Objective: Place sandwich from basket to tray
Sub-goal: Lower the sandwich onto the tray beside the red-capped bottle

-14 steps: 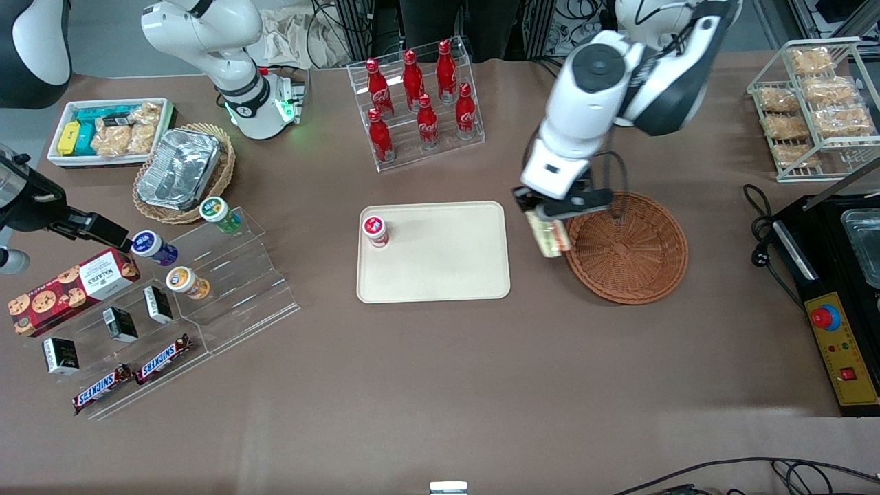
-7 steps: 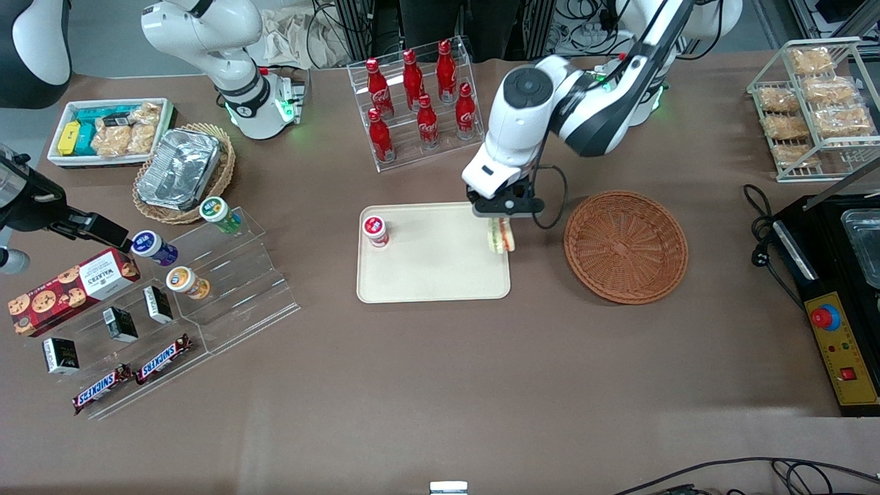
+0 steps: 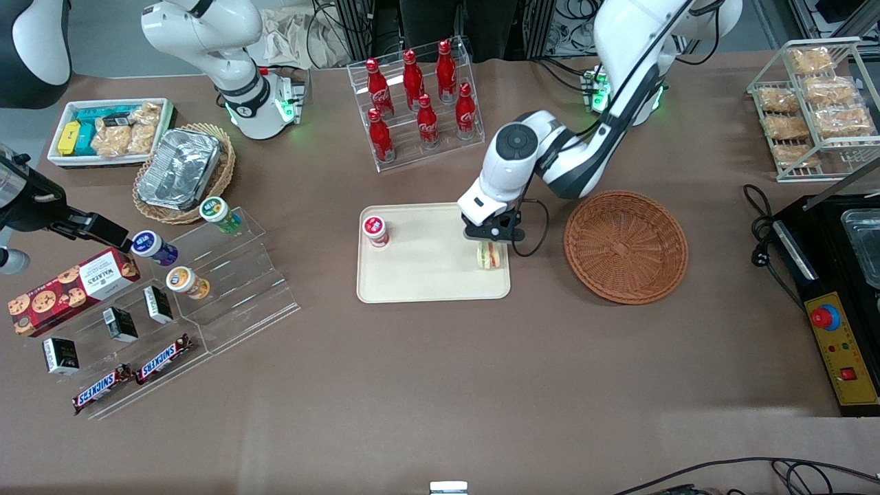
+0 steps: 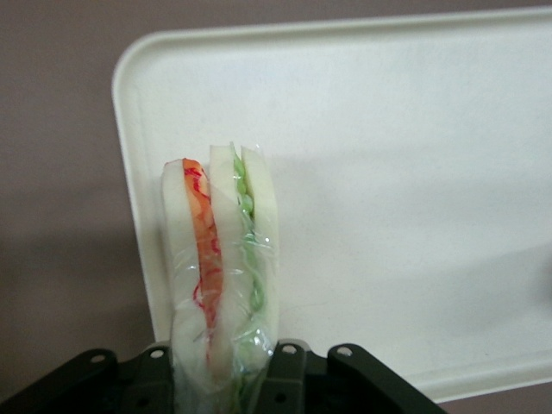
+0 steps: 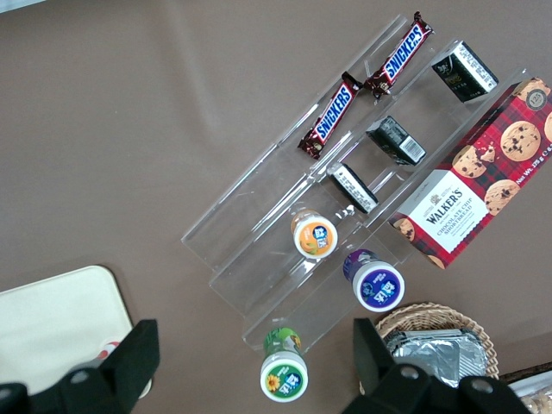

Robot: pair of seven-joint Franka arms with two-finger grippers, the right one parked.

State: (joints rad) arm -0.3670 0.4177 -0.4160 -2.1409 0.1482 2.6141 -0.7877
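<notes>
My left gripper (image 3: 491, 246) hangs over the cream tray (image 3: 426, 275), at the tray's end nearest the basket, and is shut on the sandwich (image 3: 491, 256). The wrapped sandwich (image 4: 222, 259) shows white bread with an orange-red layer and a green layer, gripped at its top end between the black fingers (image 4: 297, 379), and it reaches down to the tray (image 4: 414, 172) near its rim. The round reddish-brown wicker basket (image 3: 625, 246) stands beside the tray, toward the working arm's end, with nothing in it.
A small red-lidded cup (image 3: 375, 231) stands on the tray's other end. A clear rack of red bottles (image 3: 416, 103) stands farther from the camera than the tray. A clear stepped shelf with cups and snack bars (image 3: 179, 302) lies toward the parked arm's end.
The gripper carried the sandwich from above the basket's rim across to the tray, then lowered it onto the tray's near-basket end.
</notes>
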